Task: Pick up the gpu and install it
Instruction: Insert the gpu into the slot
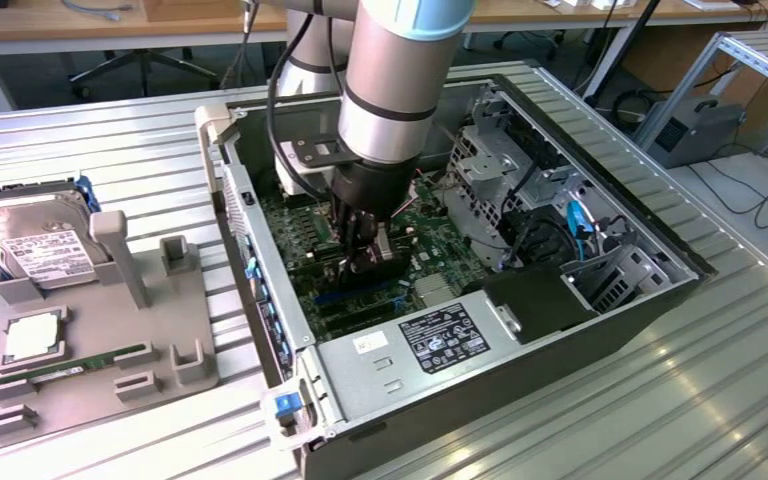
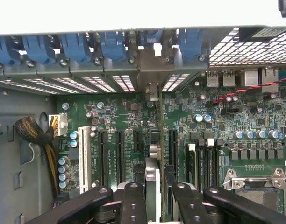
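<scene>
An open computer case lies on its side on a slatted metal table, exposing the green motherboard with its black expansion slots. A power supply (with a black label) sits at the case's near end. Near the table's edge at the exterior view's left, a grey fixture tray carries a hard drive and a green memory stick.

Ribbed metal table, wooden desks behind
</scene>
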`<state>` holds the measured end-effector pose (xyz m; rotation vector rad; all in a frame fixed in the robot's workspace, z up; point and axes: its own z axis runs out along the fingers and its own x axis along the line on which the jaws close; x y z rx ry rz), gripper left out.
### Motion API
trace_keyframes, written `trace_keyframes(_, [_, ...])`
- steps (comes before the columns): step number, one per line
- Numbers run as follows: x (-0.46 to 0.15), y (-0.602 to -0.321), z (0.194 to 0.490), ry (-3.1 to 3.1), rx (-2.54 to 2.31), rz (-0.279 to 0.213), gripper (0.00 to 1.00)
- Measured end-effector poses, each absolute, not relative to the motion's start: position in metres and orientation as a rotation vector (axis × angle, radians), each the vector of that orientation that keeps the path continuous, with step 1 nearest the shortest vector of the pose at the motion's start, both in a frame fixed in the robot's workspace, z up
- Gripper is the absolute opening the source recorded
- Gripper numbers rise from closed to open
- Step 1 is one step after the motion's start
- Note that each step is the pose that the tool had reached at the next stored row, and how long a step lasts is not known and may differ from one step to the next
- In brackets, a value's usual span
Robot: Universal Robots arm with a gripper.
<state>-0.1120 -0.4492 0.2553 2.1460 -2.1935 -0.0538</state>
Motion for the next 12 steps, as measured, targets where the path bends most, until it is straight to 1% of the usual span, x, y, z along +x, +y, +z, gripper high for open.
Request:
trace_keyframes(9, [-0.112, -0.449, 0.2538, -2.195, 2.147, -0.055, 0.27])
trace_keyframes(10, [-0.112, -0.4491, 0.2538, -2.195, 2.147, -0.054, 0.27])
trace_keyframes(11, [-0.112, -0.4491, 0.2539, -2.194, 2.147, -0.054, 0.34])
trace_keyframes(12, [-0.1121, -0.4492, 0.2542, -2.194, 2.146, -0.054, 0.34])
